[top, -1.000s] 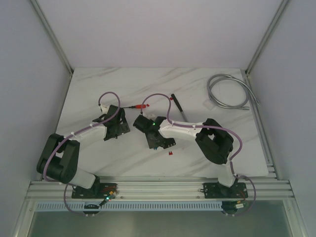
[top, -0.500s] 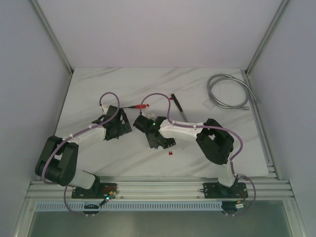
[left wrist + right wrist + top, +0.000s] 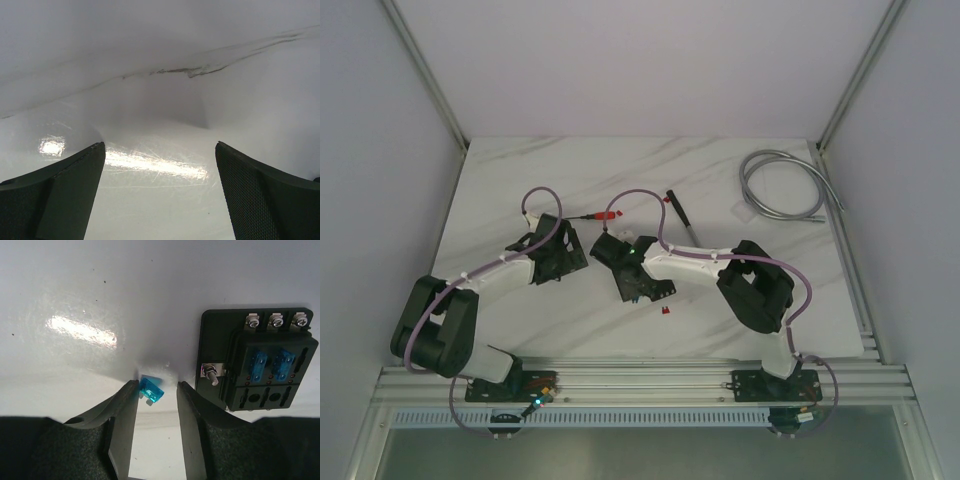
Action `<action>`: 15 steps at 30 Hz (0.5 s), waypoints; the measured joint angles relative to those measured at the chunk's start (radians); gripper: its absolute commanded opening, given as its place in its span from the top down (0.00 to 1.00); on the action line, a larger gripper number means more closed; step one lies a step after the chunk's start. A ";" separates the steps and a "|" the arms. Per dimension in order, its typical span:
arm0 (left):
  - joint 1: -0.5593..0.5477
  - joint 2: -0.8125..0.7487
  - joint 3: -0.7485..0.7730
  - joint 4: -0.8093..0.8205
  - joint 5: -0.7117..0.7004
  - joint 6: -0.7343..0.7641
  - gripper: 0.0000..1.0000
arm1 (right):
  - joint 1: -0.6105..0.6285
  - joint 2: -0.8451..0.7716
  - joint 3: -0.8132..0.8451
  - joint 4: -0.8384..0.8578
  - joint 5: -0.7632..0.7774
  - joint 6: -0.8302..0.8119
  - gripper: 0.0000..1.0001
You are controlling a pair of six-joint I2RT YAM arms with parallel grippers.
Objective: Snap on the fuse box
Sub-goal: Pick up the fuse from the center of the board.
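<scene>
Blue fuse [image 3: 151, 390] seen from right wrist and top, beside fuse box [image 3: 260, 365].

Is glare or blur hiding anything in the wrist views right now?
Right wrist: one glare patch on the table, well left of the sharp fuse box. Left wrist: a glare streak between the fingers, table veining soft. Nothing hidden.

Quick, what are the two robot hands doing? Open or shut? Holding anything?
Left gripper: wide open, holding nothing.
Right gripper: open a little; a small blue fuse sits between its fingers, against one of them, not clamped.
</scene>
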State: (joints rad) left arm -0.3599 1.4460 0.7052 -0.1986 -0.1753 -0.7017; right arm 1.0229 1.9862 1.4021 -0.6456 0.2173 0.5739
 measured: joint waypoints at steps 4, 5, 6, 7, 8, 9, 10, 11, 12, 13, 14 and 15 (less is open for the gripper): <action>0.000 -0.002 -0.001 0.001 0.004 0.000 0.00 | 0.000 0.000 0.000 -0.004 -0.010 0.036 0.57; 0.000 -0.002 -0.001 0.001 0.004 0.000 0.00 | 0.000 0.000 0.000 -0.005 -0.013 0.047 0.58; 0.000 -0.002 -0.001 0.001 0.004 0.000 0.00 | 0.000 0.000 0.000 -0.005 -0.016 0.059 0.58; 0.000 -0.002 -0.001 0.001 0.004 0.000 0.00 | 0.000 0.000 0.000 -0.005 -0.019 0.071 0.58; 0.000 -0.002 -0.001 0.001 0.004 0.000 0.00 | 0.000 0.000 0.000 -0.005 -0.022 0.081 0.58; 0.000 -0.002 -0.002 0.002 0.004 0.000 0.00 | 0.000 0.000 0.000 -0.005 -0.024 0.092 0.58; 0.000 -0.002 -0.002 0.002 0.004 0.000 0.00 | 0.000 0.000 0.000 -0.005 -0.026 0.102 0.58; 0.000 -0.002 -0.002 0.003 0.004 0.000 0.00 | 0.000 0.000 0.000 -0.005 -0.027 0.111 0.59; 0.000 -0.002 -0.002 0.003 0.004 0.000 0.00 | 0.000 0.000 0.000 -0.005 -0.029 0.119 0.58; 0.000 -0.002 -0.002 0.003 0.004 0.000 0.00 | 0.000 0.000 -0.001 -0.005 -0.029 0.126 0.59; 0.000 -0.002 -0.002 0.003 0.004 0.000 0.00 | 0.000 0.000 -0.002 -0.005 -0.029 0.133 0.58; 0.000 -0.002 -0.002 0.003 0.004 0.000 0.00 | 0.000 0.000 -0.003 -0.005 -0.029 0.138 0.58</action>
State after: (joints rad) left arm -0.3603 1.4445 0.7033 -0.1955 -0.1711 -0.7017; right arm 1.0229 1.9862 1.3994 -0.6506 0.1883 0.7116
